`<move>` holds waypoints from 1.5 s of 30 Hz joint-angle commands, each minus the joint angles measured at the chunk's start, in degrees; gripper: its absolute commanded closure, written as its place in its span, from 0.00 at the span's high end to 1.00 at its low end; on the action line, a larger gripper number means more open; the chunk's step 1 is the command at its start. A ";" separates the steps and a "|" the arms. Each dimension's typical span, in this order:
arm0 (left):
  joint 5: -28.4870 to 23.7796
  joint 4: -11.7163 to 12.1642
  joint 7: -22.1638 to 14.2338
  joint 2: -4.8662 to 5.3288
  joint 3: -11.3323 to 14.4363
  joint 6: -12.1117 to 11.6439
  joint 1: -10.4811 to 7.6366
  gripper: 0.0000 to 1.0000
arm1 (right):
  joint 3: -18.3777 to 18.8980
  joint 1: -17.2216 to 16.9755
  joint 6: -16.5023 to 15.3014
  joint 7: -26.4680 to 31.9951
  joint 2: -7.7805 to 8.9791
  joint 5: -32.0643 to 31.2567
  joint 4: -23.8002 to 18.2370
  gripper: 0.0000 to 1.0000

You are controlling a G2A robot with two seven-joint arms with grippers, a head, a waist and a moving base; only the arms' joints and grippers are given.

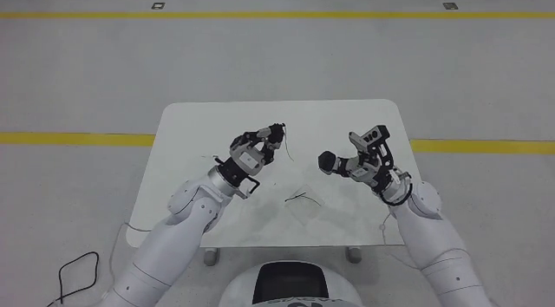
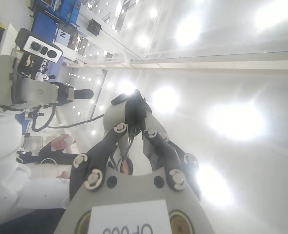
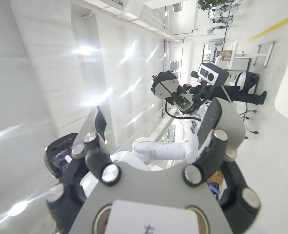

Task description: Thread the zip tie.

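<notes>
**Left claw** (image 1: pixel 274 133): two pale grey fingers on black linkages with round metal pivots. The tips are pressed together and clamped on the zip tie (image 1: pixel 287 147).

**Zip tie:** a thin, black, flexible strap. It is gripped at one end between the left claw's pads. The rest is let fall from the tips in a loose curve, on the side facing the right claw. Whether its free end reaches the table cannot be told.

**Right claw** (image 3: pixel 156 114): the fingers (image 3: pixel 208 120) are spread wide apart and nothing is held between them. Ribbed black pads are set into broad, rounded grey shells, and the joints are capped with polished metal discs. It is held well apart from the left claw, with its open side turned toward it. In the right wrist view the left claw is framed in the gap between the fingers.

**Loose zip ties** (image 1: pixel 303 196): a few thin black strands, crossed over one another and lying flat. They are placed below and between the two claws, on the near side of both.

**Table** (image 1: pixel 199 129): white, smooth and matt, rectangular with rounded corners. It is spread beneath both claws.

**Floor** (image 1: pixel 87 64): pale grey, marked with straight yellow lines, seen beyond the claws
</notes>
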 commanded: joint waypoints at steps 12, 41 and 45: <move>0.32 -3.09 1.43 -0.19 0.10 -2.95 1.88 0.00 | 3.14 -1.53 -6.27 -5.41 0.29 -1.62 -2.71 1.00; 1.12 -4.55 2.19 -0.17 -0.15 -4.72 3.46 0.00 | 3.63 -2.13 -6.97 -4.93 0.35 -0.92 -3.64 1.00; 1.12 -4.55 2.19 -0.17 -0.15 -4.72 3.46 0.00 | 3.63 -2.13 -6.97 -4.93 0.35 -0.92 -3.64 1.00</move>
